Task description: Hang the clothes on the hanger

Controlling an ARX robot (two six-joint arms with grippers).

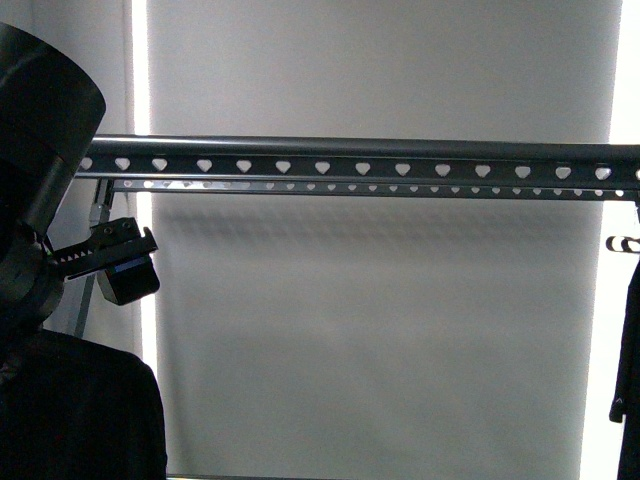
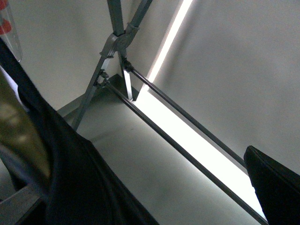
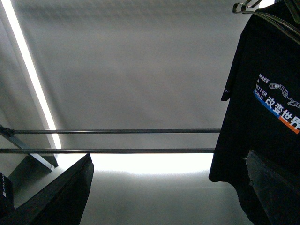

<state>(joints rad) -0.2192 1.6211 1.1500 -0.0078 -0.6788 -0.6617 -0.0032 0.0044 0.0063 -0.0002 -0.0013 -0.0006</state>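
Note:
The black T-shirt [image 3: 262, 98] with white "MAKE A" text, white Chinese characters and a chain graphic hangs on a hanger [image 3: 247, 6] in the right wrist view. My right gripper [image 3: 171, 197] is open and empty, and one finger [image 3: 276, 187] is close in front of the shirt's lower hem. In the front view a hanger hook [image 1: 622, 243] and black cloth [image 1: 630, 370] show at the right edge, under the rack rail [image 1: 360, 165]. My left gripper [image 1: 125, 255] is open and empty, raised just under the rail's left end.
A plain dark garment [image 1: 80, 410] with no print showing hangs at the lower left and fills the near side of the left wrist view [image 2: 75, 183]. The rack's folding leg [image 2: 110, 51] and two low bars [image 3: 112, 140] stand before a pale blind.

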